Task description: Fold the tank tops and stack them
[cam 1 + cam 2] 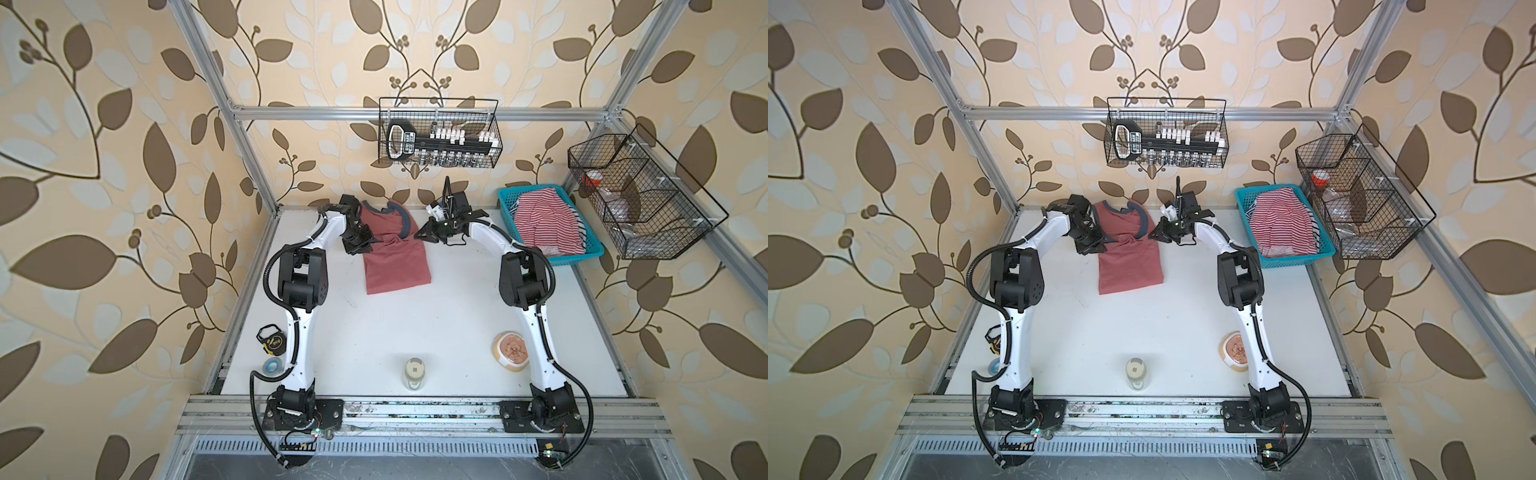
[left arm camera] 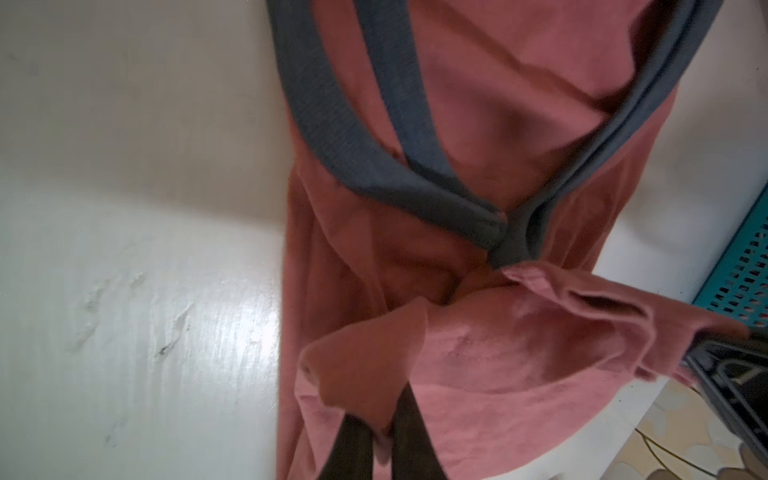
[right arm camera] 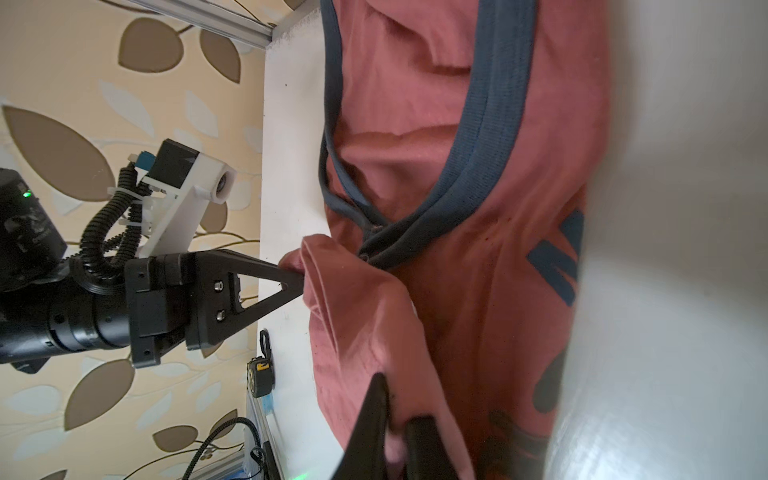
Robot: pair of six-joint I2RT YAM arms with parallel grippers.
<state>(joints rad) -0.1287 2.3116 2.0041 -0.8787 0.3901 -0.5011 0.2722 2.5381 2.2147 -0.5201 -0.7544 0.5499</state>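
We read no legible text here. The navy print [image 3: 557, 266] on the brick-red tank top [image 3: 415, 174] shows only cut-off strokes; the socket set [image 1: 440, 143] label is blurred.

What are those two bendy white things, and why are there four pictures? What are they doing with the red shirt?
They are two robot arms, bolted to the front of a white table. Each arm ends in a claw that pinches like two fingers. The two wide pictures come from two cameras up high, looking down on everything. The two close pictures come from small cameras on the arms' wrists, so you see the cloth from right up close. The left claw and the right claw each pinch a bit of the red tank top, which lies on the table. A striped tank top sits crumpled in the blue basket. Nearer the front are a tape measure and a glass jar.
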